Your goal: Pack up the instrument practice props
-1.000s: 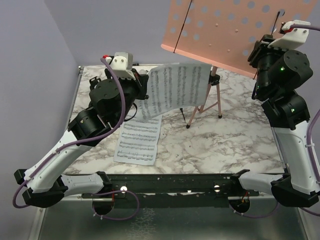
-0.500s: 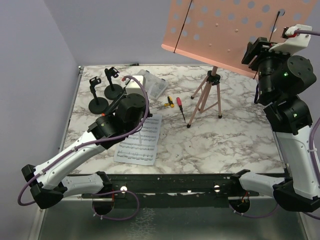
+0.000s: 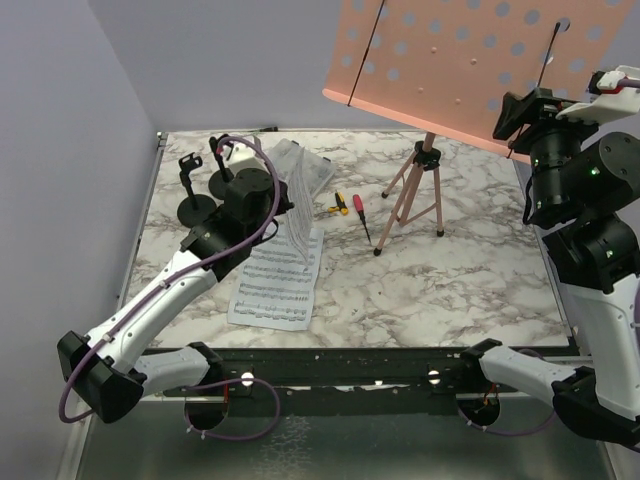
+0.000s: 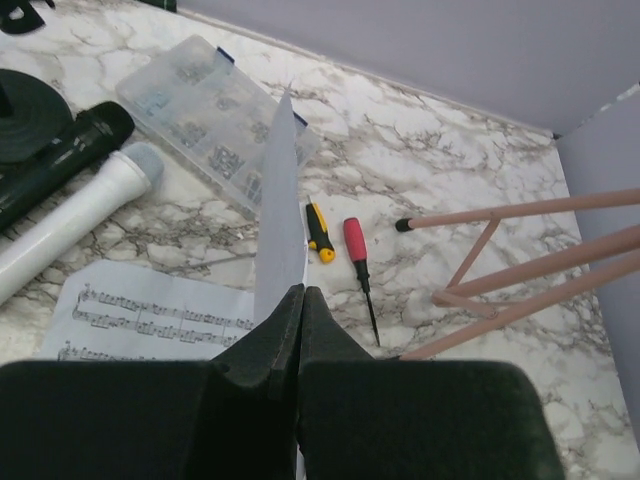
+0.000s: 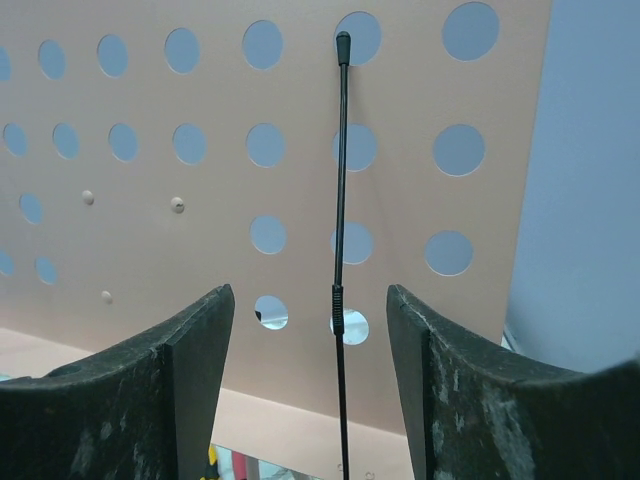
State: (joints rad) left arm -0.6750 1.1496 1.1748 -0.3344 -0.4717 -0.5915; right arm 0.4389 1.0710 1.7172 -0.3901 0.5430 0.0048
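Left wrist view: the left gripper (image 4: 301, 297) pinches shut on a thin white music page (image 4: 279, 190), edge-on above a second page (image 4: 150, 318) flat on the marble table (image 4: 420, 170); laying it down squarely seems next. The right gripper (image 5: 308, 300) gapes empty before the pink perforated desk (image 5: 150, 230) and its slim black rod (image 5: 342, 180).

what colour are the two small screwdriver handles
Yellow-and-black screwdriver and red screwdriver; clearest in the left wrist view.

A: What kind of place is this?
B: A robotics lab cell. The left arm (image 3: 150, 305) and right arm (image 3: 610, 330) are bolted to a black rail (image 3: 340, 366) at a marble-patterned table (image 3: 450, 290), with plain lilac walls (image 3: 60, 150) close around.
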